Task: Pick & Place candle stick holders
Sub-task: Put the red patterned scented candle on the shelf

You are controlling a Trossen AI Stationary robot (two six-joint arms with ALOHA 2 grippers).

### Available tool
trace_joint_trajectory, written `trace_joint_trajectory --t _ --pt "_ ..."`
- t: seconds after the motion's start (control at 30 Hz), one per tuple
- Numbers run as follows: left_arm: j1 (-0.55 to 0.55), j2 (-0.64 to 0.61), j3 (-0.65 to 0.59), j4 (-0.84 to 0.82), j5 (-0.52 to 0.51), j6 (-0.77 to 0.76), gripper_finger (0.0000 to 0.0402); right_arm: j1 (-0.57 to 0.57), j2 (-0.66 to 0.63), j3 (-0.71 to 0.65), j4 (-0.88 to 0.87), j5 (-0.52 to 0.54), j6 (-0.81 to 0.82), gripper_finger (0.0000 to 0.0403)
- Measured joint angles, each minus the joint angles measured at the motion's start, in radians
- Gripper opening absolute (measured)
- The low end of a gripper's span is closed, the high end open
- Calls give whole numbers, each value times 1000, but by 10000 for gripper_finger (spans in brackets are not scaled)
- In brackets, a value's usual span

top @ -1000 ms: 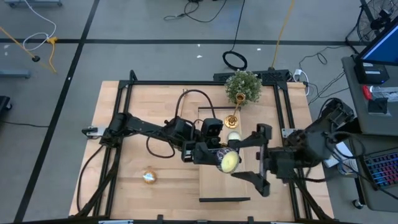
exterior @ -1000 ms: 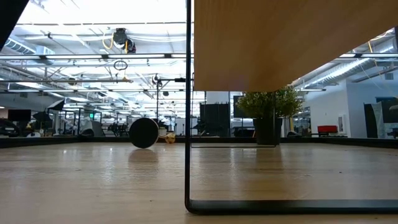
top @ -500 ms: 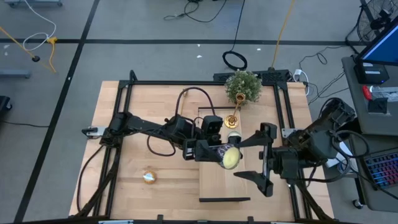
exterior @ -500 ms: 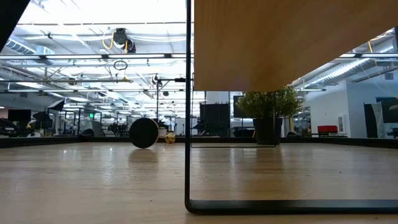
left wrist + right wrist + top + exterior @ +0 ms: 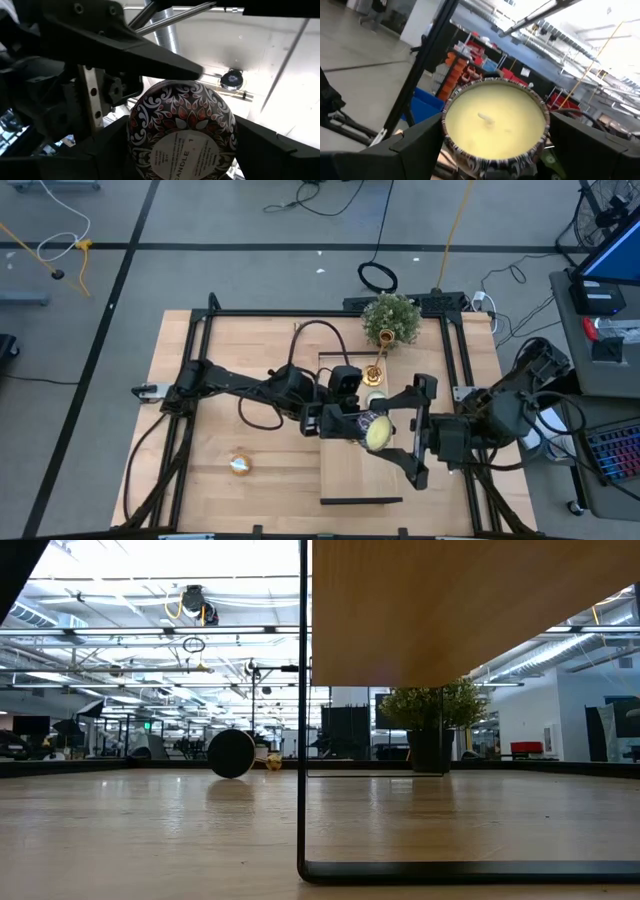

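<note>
My left gripper [image 5: 362, 427] holds a round candle tin [image 5: 375, 435] with a patterned wall and yellow wax, lifted above the raised wooden shelf [image 5: 345, 480]. My right gripper [image 5: 388, 432] is open. One finger stands on each side of the tin's wax end [image 5: 495, 120]. A gold candle stick holder [image 5: 375, 370] stands on its base at the shelf's far end. Its top shows beside the potted plant [image 5: 392, 315]. The low view shows neither gripper. My left gripper pinches the tin's side wall [image 5: 134, 131] between its two fingers, with the labelled bottom [image 5: 182, 155] facing its wrist. The fingers come from the table's left, slanting upward. The tin hangs clear of the shelf, wax face turned toward the right arm. My right gripper's fingers [image 5: 415, 145] flank the tin's rim [image 5: 540, 107]; I cannot tell whether they touch it.
A pale round disc [image 5: 375, 398] lies on the shelf just beyond the tin. Another small round disc [image 5: 240, 465] lies on the table's near left. A black frame [image 5: 205, 330] runs round the tabletop. The shelf's thin black leg [image 5: 302, 740] stands mid-table.
My right gripper has swung a little toward the table's left, so its fingers lie closer about the candle tin. The tin has stayed lifted in my left gripper. Neither gripper has opened or shut.
</note>
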Motion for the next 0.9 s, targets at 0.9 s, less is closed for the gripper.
trace_joint_trajectory --t 0.9 --pt "-11 -1 0 -8 -26 8 298 -7 1 0 4 18 41 291"
